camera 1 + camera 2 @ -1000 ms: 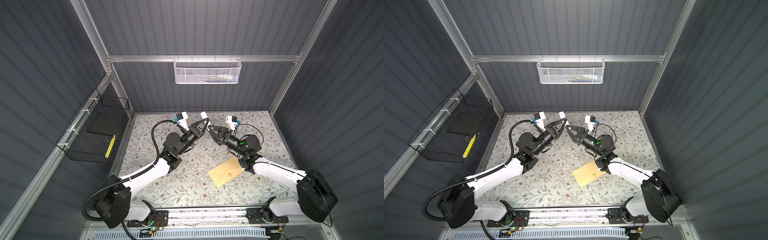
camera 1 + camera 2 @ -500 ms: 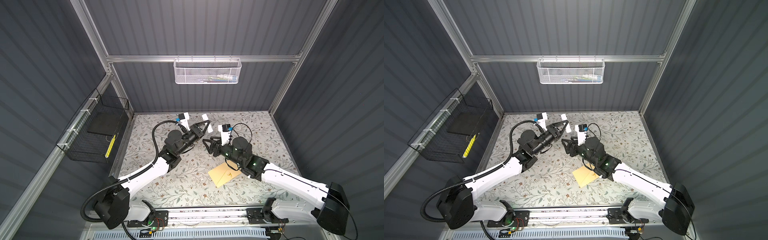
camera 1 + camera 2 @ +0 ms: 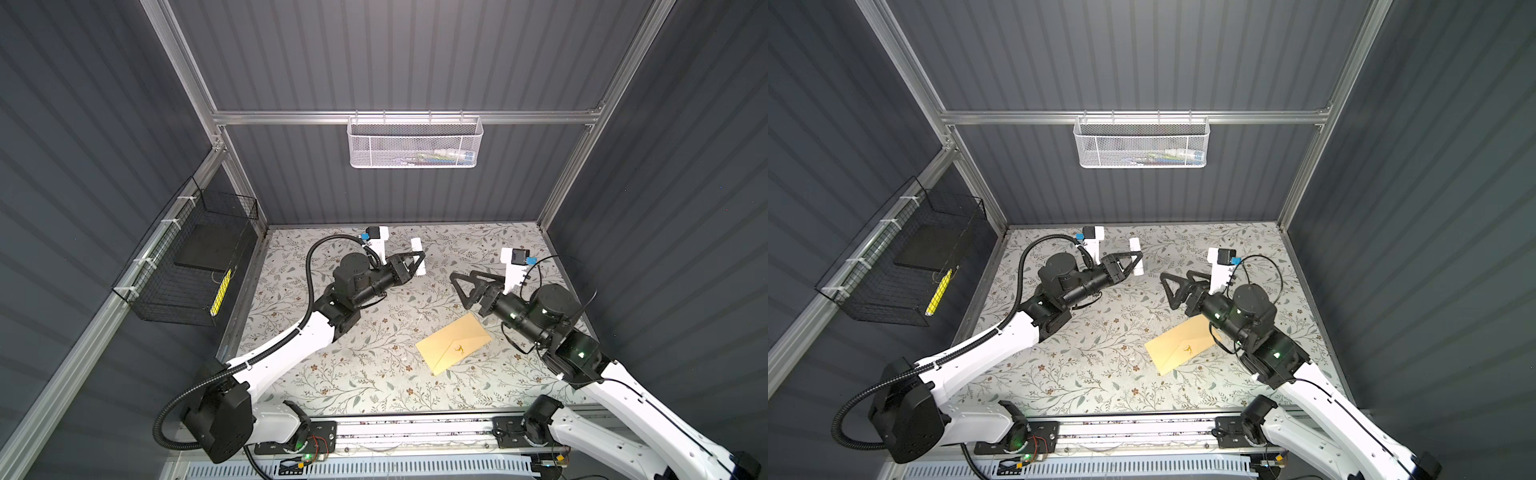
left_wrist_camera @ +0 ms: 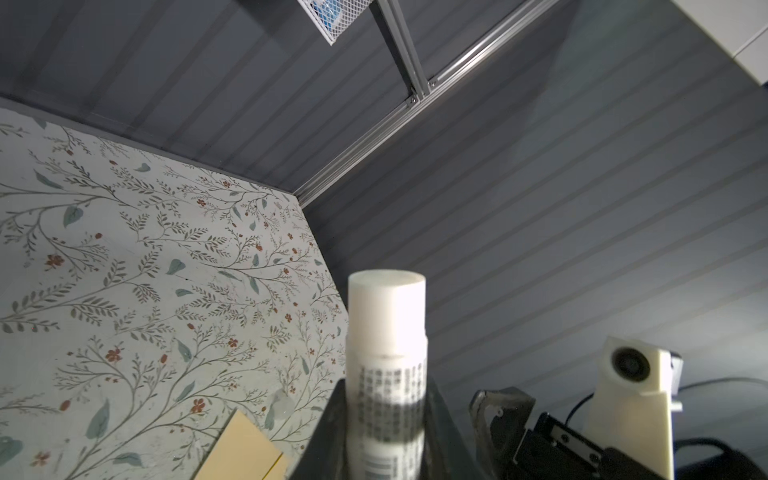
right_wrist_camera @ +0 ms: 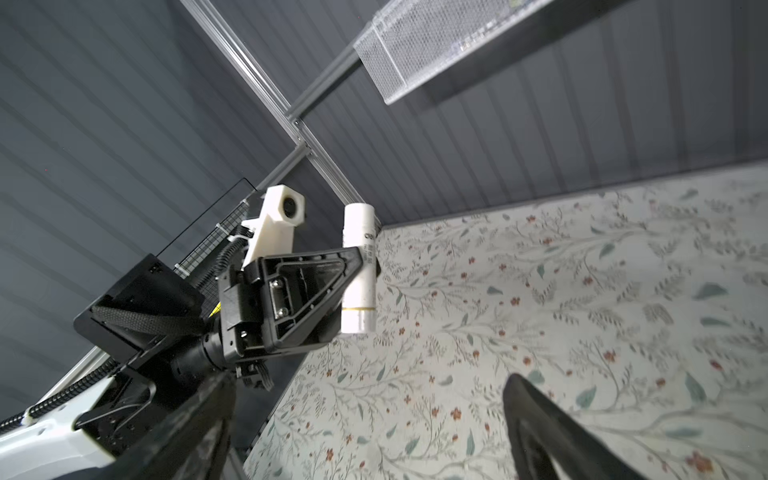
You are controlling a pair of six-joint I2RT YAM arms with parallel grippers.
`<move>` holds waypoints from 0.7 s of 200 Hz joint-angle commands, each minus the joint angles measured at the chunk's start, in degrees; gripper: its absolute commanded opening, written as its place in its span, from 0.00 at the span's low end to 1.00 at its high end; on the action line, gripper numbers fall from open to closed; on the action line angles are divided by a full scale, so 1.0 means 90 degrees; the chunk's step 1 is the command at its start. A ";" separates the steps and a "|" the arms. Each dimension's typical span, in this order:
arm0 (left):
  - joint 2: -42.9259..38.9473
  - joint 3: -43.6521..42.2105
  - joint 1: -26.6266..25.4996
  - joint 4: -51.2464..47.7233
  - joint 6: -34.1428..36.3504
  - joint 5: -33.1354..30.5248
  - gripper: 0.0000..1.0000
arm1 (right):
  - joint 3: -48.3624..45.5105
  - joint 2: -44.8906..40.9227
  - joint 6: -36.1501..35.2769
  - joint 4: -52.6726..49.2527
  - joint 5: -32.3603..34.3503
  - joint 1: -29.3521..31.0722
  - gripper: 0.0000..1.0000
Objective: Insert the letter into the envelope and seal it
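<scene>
The tan envelope (image 3: 453, 344) lies flat on the flowered table at the front right, flap folded down with a small gold mark; it also shows in the other top view (image 3: 1177, 347), and one corner (image 4: 245, 449) in the left wrist view. The letter is hidden. Raised above the table's back middle, my left gripper (image 3: 417, 262) (image 3: 1133, 264) (image 4: 384, 415) is shut on an upright white tube (image 3: 417, 246) (image 4: 386, 324) (image 5: 358, 286). My right gripper (image 3: 465, 286) (image 3: 1177, 277) (image 5: 365, 415) hangs open and empty, right of the tube and behind the envelope.
A white mesh basket (image 3: 413, 143) hangs on the back wall. A black wire basket (image 3: 187, 266) with a dark slab and a yellow item hangs on the left wall. Dark ribbed walls enclose the table; a rail (image 3: 407, 428) runs along its front.
My right gripper, narrow-jawed up against the tube a second ago, has opened wide and drawn back to the right. The left gripper keeps the tube almost in place.
</scene>
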 commanded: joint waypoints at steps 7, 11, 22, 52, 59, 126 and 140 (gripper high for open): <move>-0.0529 0.0458 -0.0202 -0.2103 0.2906 0.0079 0.00 | 0.1089 0.0313 0.0742 -0.1742 -0.1285 -0.0414 0.99; -0.0592 0.0455 -0.0251 -0.2247 0.3200 0.0001 0.00 | 0.1222 0.0371 0.0755 -0.1943 -0.1390 -0.0478 0.99; -0.0760 0.0339 -0.0406 -0.2563 0.3931 -0.0437 0.00 | 0.1514 0.0510 0.0775 -0.2260 -0.1768 -0.0576 0.99; -0.1074 -0.0031 -0.0570 -0.2546 0.5068 -0.0588 0.00 | 0.1893 0.0855 0.0737 -0.2498 -0.2331 -0.0614 0.99; -0.1133 -0.0082 -0.0595 -0.2512 0.5283 -0.0518 0.00 | 0.1939 0.0957 0.0704 -0.2531 -0.2473 -0.0614 0.99; -0.1072 -0.0053 -0.0674 -0.2662 0.5979 -0.0007 0.00 | 0.1892 0.1620 0.0636 -0.2230 -0.2799 -0.0330 0.99; -0.1053 -0.0069 -0.0713 -0.2646 0.6014 0.0021 0.00 | 0.1841 0.1690 0.0662 -0.2065 -0.2722 -0.0271 0.99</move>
